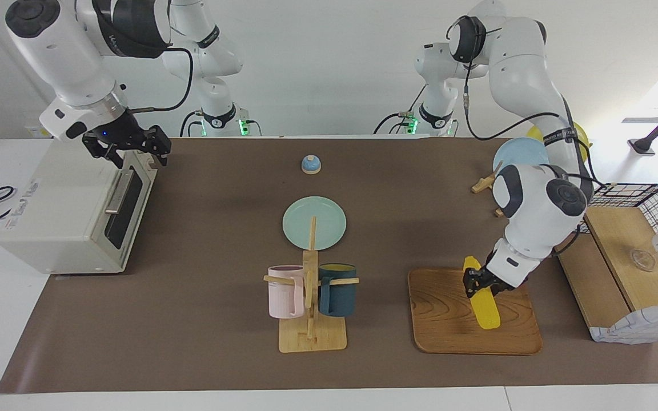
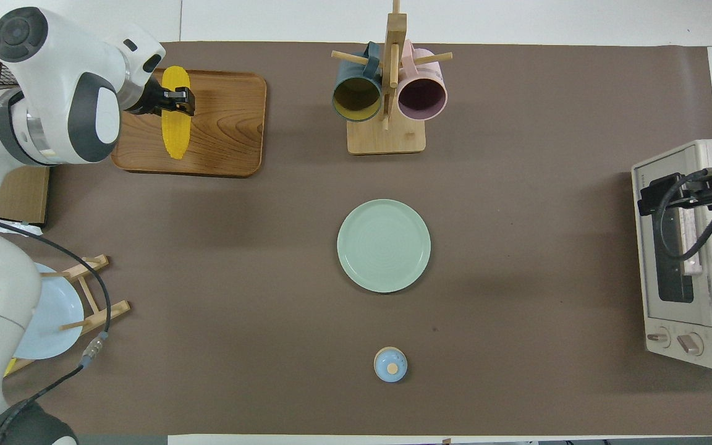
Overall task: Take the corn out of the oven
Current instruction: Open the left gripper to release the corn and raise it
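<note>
The yellow corn (image 1: 484, 302) is held above a wooden tray (image 1: 449, 322) toward the left arm's end of the table; it also shows in the overhead view (image 2: 175, 127) above the tray (image 2: 226, 130). My left gripper (image 1: 479, 283) (image 2: 175, 101) is shut on the corn near its middle, low over the tray. The off-white oven (image 1: 60, 211) (image 2: 683, 290) stands at the right arm's end with its dark glass door shut. My right gripper (image 1: 135, 149) (image 2: 662, 196) hovers at the top edge of the oven door, above the bar handle (image 1: 119, 193).
A green plate (image 1: 314, 222) lies mid-table, with a mug rack (image 1: 311, 291) holding a pink and a dark blue mug farther from the robots. A small blue bell (image 1: 311, 164) sits near the robots. A blue plate on a wooden stand (image 1: 520, 157) and a wooden box (image 1: 626, 257) are beside the tray.
</note>
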